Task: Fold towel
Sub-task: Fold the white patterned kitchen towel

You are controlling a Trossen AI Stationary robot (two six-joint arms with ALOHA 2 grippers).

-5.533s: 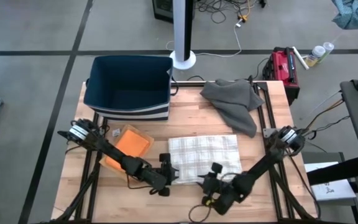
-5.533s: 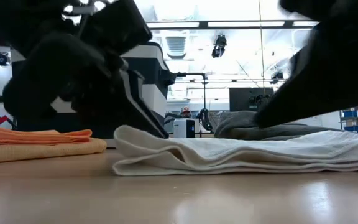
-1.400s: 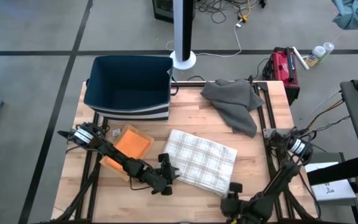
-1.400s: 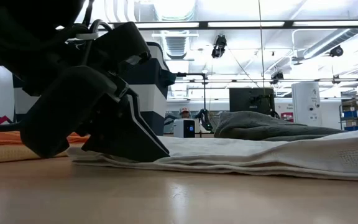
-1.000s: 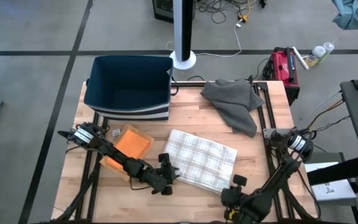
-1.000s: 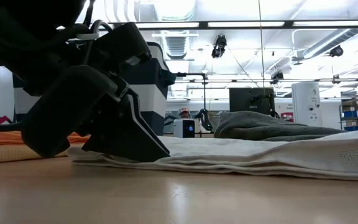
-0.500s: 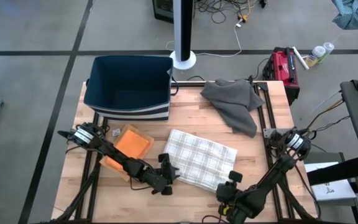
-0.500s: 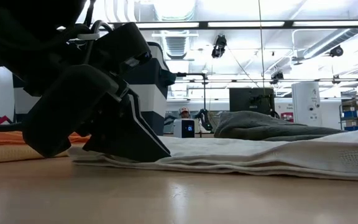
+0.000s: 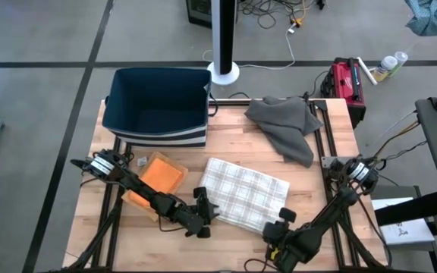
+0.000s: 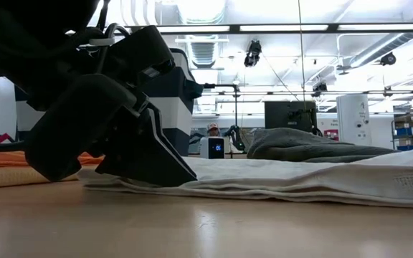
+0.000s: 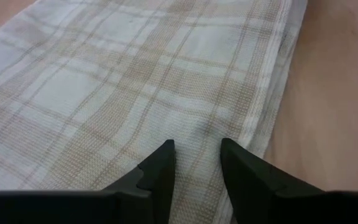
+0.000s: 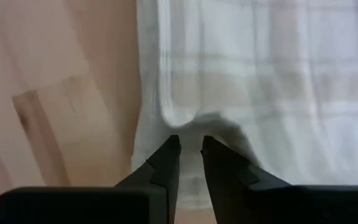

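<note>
Plaid towel [image 9: 246, 194] lies flat and slightly skewed on the table [image 9: 226, 144], toward the near edge, between both arms; already doubled, judging by the stacked layers in the low view

Left gripper [image 9: 205, 213] sits low on the towel's near-left corner; fingers [image 11: 157, 174] part-spread, resting on the cloth with fabric between them, no pinch evident; likely pinning or lining up on that corner

Right gripper [image 9: 281, 224] at the near-right corner; fingers [image 12: 166, 163] narrowly parted, straddling a small raised pucker at the hem, not yet closed on it; looks like a setup to lift that corner for the next fold

Off to the side: orange cloth [image 9: 158, 176] just left of the towel, grey cloth [image 9: 285, 125] crumpled at the far right, dark bin [image 9: 158, 106] at far left, all apart from the towel
</note>
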